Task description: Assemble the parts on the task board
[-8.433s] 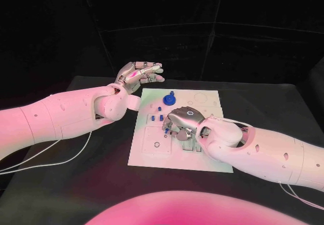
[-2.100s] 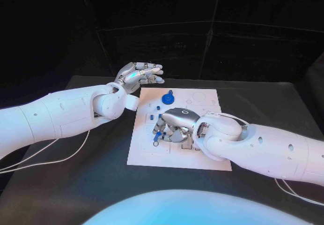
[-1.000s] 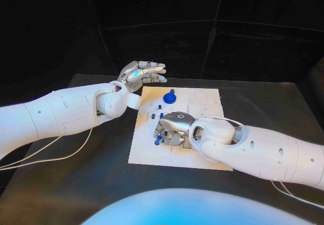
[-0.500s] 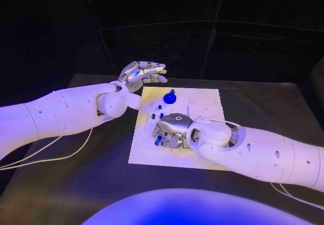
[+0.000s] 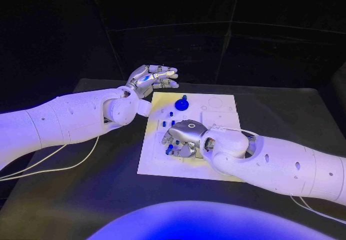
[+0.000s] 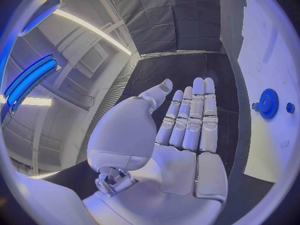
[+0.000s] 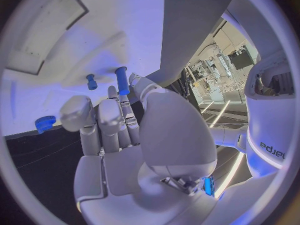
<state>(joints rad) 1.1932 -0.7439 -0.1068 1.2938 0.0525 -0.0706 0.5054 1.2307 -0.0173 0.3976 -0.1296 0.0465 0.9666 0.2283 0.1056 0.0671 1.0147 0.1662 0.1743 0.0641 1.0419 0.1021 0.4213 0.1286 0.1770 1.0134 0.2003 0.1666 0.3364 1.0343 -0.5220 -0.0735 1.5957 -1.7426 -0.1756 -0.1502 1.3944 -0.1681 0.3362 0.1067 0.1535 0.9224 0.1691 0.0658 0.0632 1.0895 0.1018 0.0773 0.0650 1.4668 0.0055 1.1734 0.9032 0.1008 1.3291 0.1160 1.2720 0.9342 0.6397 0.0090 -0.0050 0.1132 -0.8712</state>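
Nearest us, the right hand (image 5: 186, 136) hunches low over the white rectangular task board (image 5: 162, 167), fingers pinching a small blue cylindrical peg (image 7: 121, 80), its long axis roughly upright, board just beneath. Beyond it stands a round blue gear (image 5: 181, 105). Farthest off, the left hand (image 5: 151, 78) hovers off the board's far-left corner, fingers extended and empty.
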